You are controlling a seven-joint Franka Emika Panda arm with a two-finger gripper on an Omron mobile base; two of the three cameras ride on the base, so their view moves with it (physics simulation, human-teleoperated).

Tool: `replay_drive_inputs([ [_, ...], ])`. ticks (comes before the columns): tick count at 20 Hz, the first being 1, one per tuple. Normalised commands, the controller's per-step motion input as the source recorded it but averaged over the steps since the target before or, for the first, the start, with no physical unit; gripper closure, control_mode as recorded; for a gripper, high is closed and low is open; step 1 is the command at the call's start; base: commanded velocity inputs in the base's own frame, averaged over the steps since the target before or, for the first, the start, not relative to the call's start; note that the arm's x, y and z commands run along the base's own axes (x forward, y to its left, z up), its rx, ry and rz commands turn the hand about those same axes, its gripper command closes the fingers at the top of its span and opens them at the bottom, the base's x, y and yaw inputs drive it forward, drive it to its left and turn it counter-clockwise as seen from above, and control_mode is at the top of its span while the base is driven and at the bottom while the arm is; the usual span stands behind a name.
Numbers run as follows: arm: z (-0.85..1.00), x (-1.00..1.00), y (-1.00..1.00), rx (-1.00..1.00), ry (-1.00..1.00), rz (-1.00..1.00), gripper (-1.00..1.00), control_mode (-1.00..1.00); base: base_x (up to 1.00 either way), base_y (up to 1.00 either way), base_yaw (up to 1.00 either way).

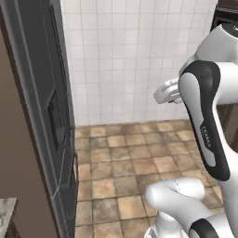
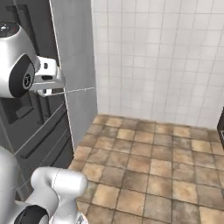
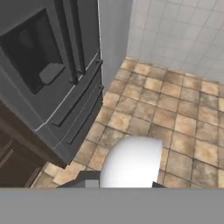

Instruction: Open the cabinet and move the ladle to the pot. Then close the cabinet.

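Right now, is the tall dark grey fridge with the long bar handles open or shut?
Shut. In the hand view the tall dark grey fridge has its upper doors and lower drawers flush with its front, with no gap or interior showing.

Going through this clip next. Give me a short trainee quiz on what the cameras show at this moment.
1. True or false: the floor is laid with brown stone-look tiles.
2. Pick one: what stands beside the white tiled wall at the corner? A) a dark grey refrigerator B) a wooden table C) a sink
3. Short answer: in the hand view, what feature is set into the upper part of the refrigerator's front?

Key
1. True.
2. A.
3. A dispenser recess.
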Motion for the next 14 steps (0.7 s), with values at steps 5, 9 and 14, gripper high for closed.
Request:
replay_drive_inputs([
  [5,0.00,0.00,0.00,0.00,0.00,0.00,1.00,1.00,-0.07,-0.17,-0.88],
  [9,0.00,0.00,0.00,0.00,0.00,0.00,1.00,1.00,-0.04,-0.18,-0.86],
  [14,0.00,0.00,0.00,0.00,0.00,0.00,1.00,1.00,-0.01,-0.16,-0.85],
])
